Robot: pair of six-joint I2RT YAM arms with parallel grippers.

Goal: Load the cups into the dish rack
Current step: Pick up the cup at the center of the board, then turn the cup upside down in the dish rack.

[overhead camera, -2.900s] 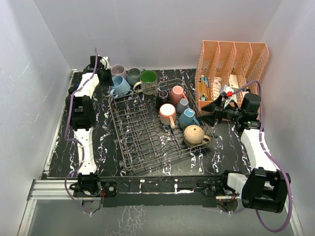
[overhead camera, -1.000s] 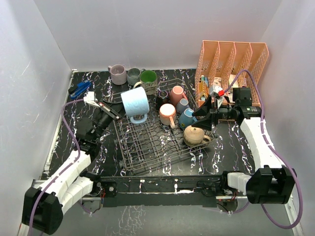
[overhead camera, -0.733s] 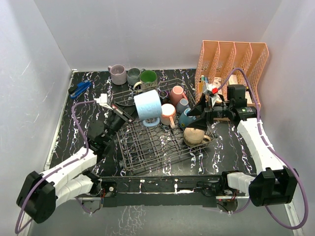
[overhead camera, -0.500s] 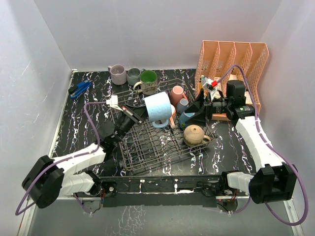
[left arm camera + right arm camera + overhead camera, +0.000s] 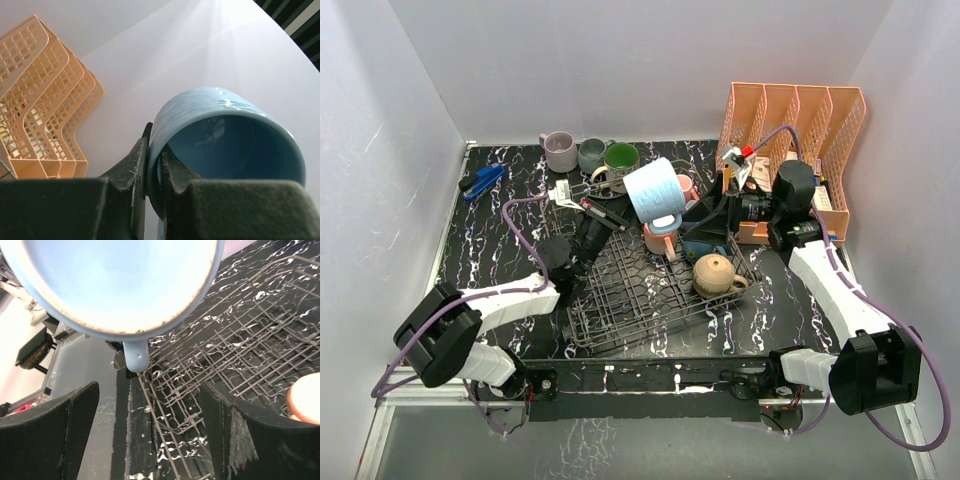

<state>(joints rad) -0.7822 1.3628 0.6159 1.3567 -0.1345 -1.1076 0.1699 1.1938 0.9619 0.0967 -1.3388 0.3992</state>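
A light blue cup (image 5: 655,193) hangs on its side above the back right of the dish rack (image 5: 620,290). My left gripper (image 5: 616,217) is shut on its rim, one finger inside and one outside, as the left wrist view shows on the cup (image 5: 225,145) and gripper (image 5: 154,160). My right gripper (image 5: 705,215) stands open just right of the cup, with nothing between its fingers. In the right wrist view the cup's base (image 5: 115,280) fills the top above the gripper (image 5: 150,435). A pink cup (image 5: 660,238) and a tan lidded pot (image 5: 715,272) sit in the rack.
A mauve cup (image 5: 559,150), a grey cup (image 5: 591,153) and a green-lined cup (image 5: 620,160) stand on the table behind the rack. An orange mesh file organizer (image 5: 795,120) is at the back right. A blue object (image 5: 480,182) lies at the back left.
My left arm has carried the light blue cup rightwards across the rack towards the right gripper. The right gripper has opened wider and moved a little towards the cup.
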